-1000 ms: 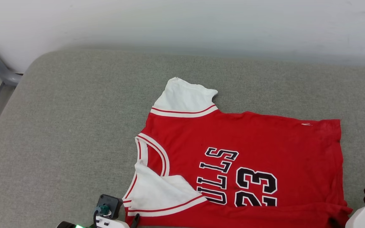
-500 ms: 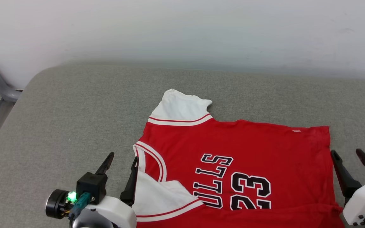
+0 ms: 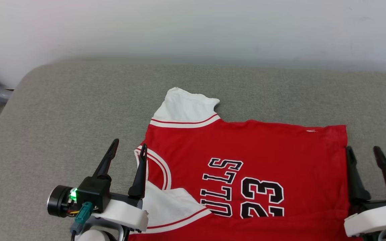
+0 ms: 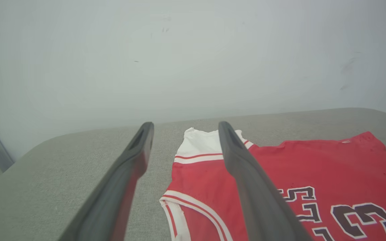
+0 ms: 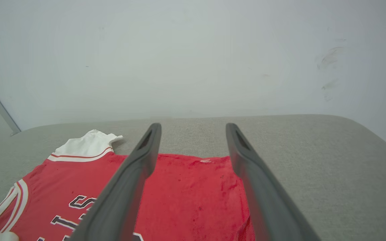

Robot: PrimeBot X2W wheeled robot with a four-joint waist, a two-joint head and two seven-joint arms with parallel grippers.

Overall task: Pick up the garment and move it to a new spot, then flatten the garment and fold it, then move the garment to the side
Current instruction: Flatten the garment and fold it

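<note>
The garment [image 3: 246, 150] lies spread on a grey cushion [image 3: 79, 100], chest up, right of the middle in the head view and reaching that view's bottom edge. Its collar points to the robot's left and its hem to the right. The far sleeve [image 3: 184, 108] lies flat toward the pale wall [image 3: 193, 26]. The near sleeve [image 3: 166, 204] is folded in over the chest and hides the first letter, so the black lettering reads "ULLS 23". The left gripper [image 3: 129, 144] is at the collar end with its jaws apart and nothing between them. One finger lies over the striped neckline and the other over bare cushion. Neither touches the cloth. The right gripper [image 3: 362, 148] is at the hem end, jaws likewise apart and empty. Its inner finger lines up with the hem's edge and its outer finger is over bare cushion. In the right wrist view the far hem corner shows through the gap between the fingers. Both grippers point toward the wall, well apart from each other, with the shirt's whole length between them.
</note>
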